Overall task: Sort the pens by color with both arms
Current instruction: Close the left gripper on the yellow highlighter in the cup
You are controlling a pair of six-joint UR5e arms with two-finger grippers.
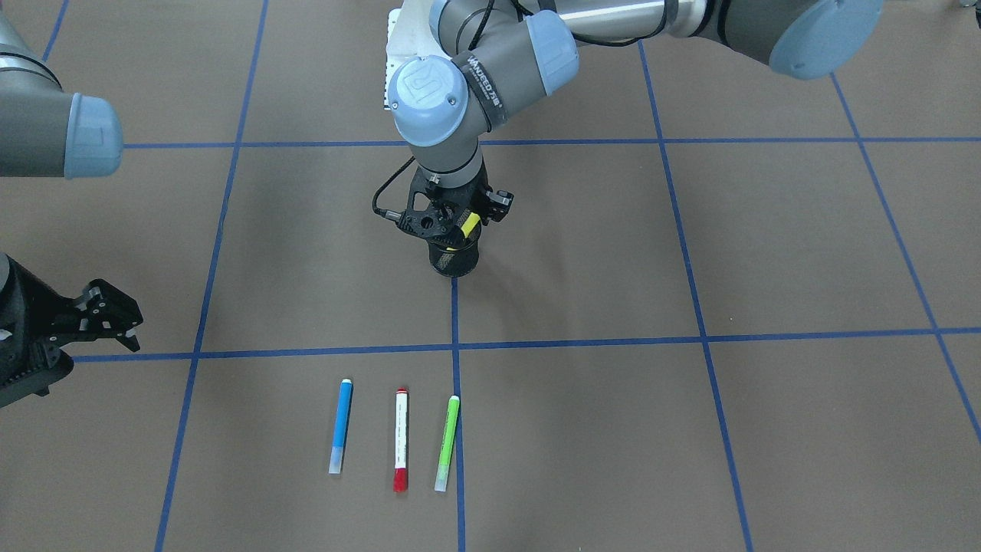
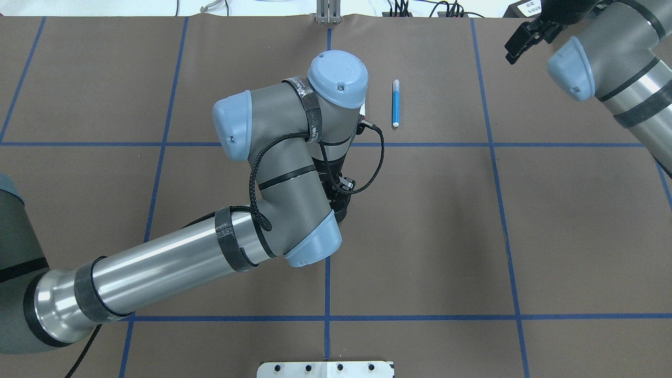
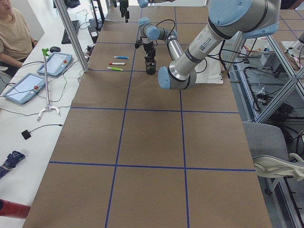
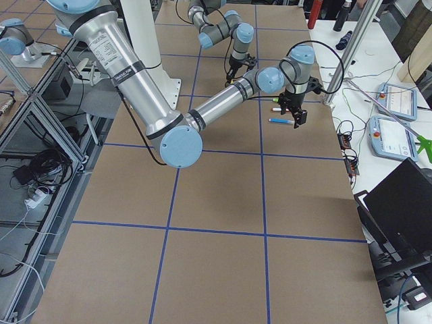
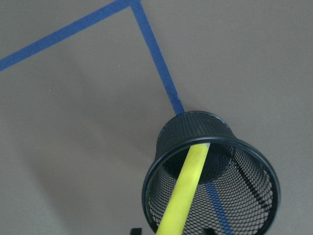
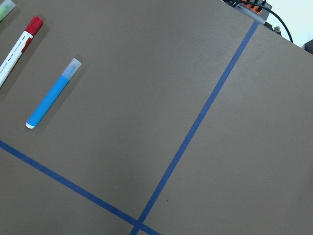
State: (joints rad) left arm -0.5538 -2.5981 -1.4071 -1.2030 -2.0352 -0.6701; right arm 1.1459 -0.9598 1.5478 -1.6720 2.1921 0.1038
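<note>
A yellow pen [image 5: 188, 183] leans inside the black mesh cup [image 5: 168, 129] at the table's middle, its pale cap down near the cup's floor. My left gripper [image 1: 452, 228] hangs straight over the cup. Its fingertips [image 5: 137, 230] stand on either side of the pen's upper end with gaps showing, so it is half open. The blue pen [image 1: 341, 425], the white pen with a red cap [image 1: 401, 441] and the green pen [image 1: 447, 443] lie in a row, parallel and apart. My right gripper [image 1: 123, 318] hovers open and empty, out past the blue pen [image 6: 51, 95].
Blue tape lines [image 1: 455, 307] divide the brown table into squares. A person sits at the side bench [image 3: 12, 33] beside two tablets [image 3: 57, 63]. Cables and plugs [image 2: 420, 10] line the far edge. The left arm's wrist [image 2: 294, 173] covers the cup from overhead.
</note>
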